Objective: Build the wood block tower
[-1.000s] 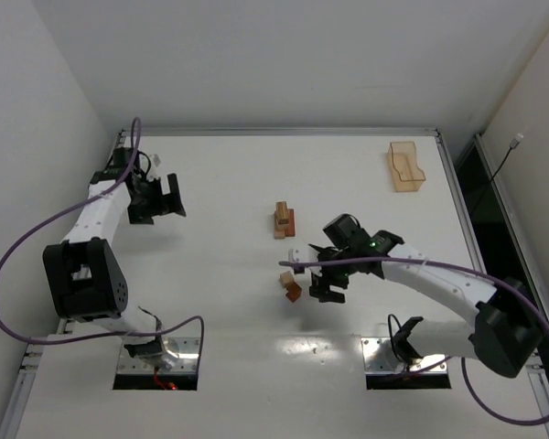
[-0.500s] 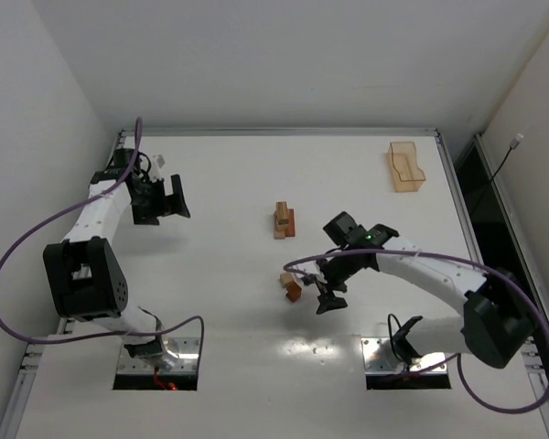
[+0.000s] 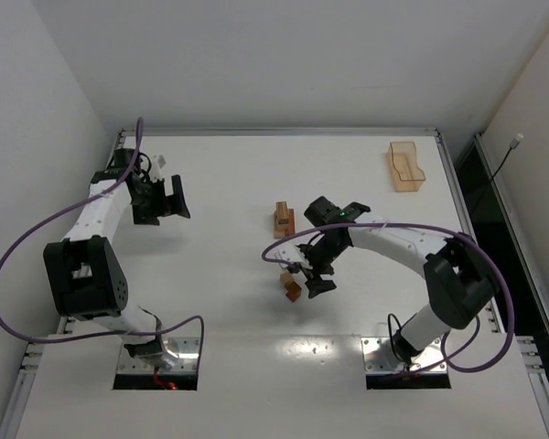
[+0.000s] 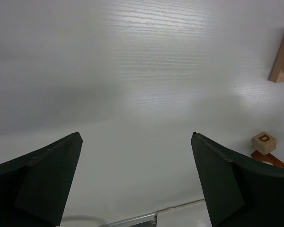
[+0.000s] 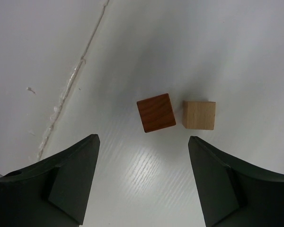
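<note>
We are looking at the tower (image 3: 284, 220), a short stack of tan and reddish-brown wood blocks standing near the middle of the smooth white desk (image 3: 220, 302). From above, its height is proving hard to judge. Nearer the arms, two loose pieces are lying side by side with a narrow gap between them: a reddish-brown arch block with visible grain, and a tan cube (image 5: 199, 115). In the left wrist view the tan one is showing a printed letter D. The right tool (image 3: 309, 276) is hovering over this pair, its dark fingers spread wide and gripping nothing. The left tool (image 3: 176, 197) is hanging well off to the left, likewise spread wide and empty. Its camera is cutting the tower off at the frame edge. A translucent orange plastic tray (image 3: 405, 165) is sitting near the far right corner.
</note>
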{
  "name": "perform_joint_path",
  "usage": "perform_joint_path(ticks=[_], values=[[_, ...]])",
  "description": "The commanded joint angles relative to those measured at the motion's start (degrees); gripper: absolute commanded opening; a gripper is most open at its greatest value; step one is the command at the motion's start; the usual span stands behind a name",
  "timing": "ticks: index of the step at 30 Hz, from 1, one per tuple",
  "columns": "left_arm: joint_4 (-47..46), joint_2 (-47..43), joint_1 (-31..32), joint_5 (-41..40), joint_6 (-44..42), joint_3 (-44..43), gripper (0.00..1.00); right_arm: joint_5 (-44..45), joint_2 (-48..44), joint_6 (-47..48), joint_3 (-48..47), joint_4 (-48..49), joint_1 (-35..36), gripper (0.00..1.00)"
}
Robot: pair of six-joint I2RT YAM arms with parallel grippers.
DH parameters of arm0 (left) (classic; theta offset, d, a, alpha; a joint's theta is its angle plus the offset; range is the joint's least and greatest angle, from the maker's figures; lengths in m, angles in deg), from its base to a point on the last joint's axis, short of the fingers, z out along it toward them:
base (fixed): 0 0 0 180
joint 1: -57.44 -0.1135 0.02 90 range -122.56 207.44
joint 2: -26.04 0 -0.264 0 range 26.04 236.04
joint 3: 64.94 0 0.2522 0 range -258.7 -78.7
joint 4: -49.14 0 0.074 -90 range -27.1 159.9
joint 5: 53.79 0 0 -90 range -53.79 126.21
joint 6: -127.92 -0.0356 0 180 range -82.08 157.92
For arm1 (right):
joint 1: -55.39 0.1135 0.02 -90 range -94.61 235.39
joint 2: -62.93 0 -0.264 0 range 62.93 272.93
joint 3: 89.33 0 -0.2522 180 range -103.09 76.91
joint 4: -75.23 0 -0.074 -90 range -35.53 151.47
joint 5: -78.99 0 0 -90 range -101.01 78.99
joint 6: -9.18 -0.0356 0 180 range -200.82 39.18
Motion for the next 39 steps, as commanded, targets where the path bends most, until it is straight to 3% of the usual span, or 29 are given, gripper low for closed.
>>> perform_joint_path(ticks=[1,3,5,7,8,11,15,21,26,29,39], values=[[0.5,-1.4,0.0,2.1,-1.1,-1.4,0.99,-1.8,1.7,3.8,-3.9,-3.3,-0.3,0.72],[0.5,-3.5,1.7,3.6,-1.8,-1.4,0.99,-3.0,2.3,3.8,-5.1,-4.4,-1.7,0.72],[1.1,-5.9,7.9,1.0,-2.4,-0.8,0.99,-4.5,0.1,2.1,-4.4,-3.8,-3.3,0.72],[1.1,-10.0,15.5,-0.8,-2.4,0.6,0.99,-3.0,-6.0,-7.0,-1.0,3.5,-5.1,0.72],[1.1,-11.2,18.2,-2.2,-2.4,0.6,0.99,-0.5,-8.8,-20.3,0.5,8.0,-5.1,0.72],[1.1,-12.7,27.7,-4.4,-2.9,0.6,0.99,16.4,-17.5,-37.2,3.8,20.6,-7.0,0.65],[1.7,-10.3,39.1,-6.9,-3.5,-1.5,0.99,38.7,-19.2,-51.3,1.8,18.1,-10.8,0.59],[1.1,-1.3,56.7,-12.0,-2.2,-7.9,0.92,54.4,-21.8,-61.0,1.8,12.9,-18.2,0.59],[1.7,5.0,61.5,-14.2,1.6,-12.4,0.72,57.5,-25.7,-70.4,2.4,6.0,-31.9,0.59],[1.7,6.8,64.1,-16.7,4.1,-13.1,0.64,53.8,-27.2,-72.3,2.4,3.1,-37.1,0.59],[0.6,11.6,68.4,-17.2,7.5,-12.5,0.48,48.0,-29.5,-72.8,0.6,1.2,-42.5,0.59]])
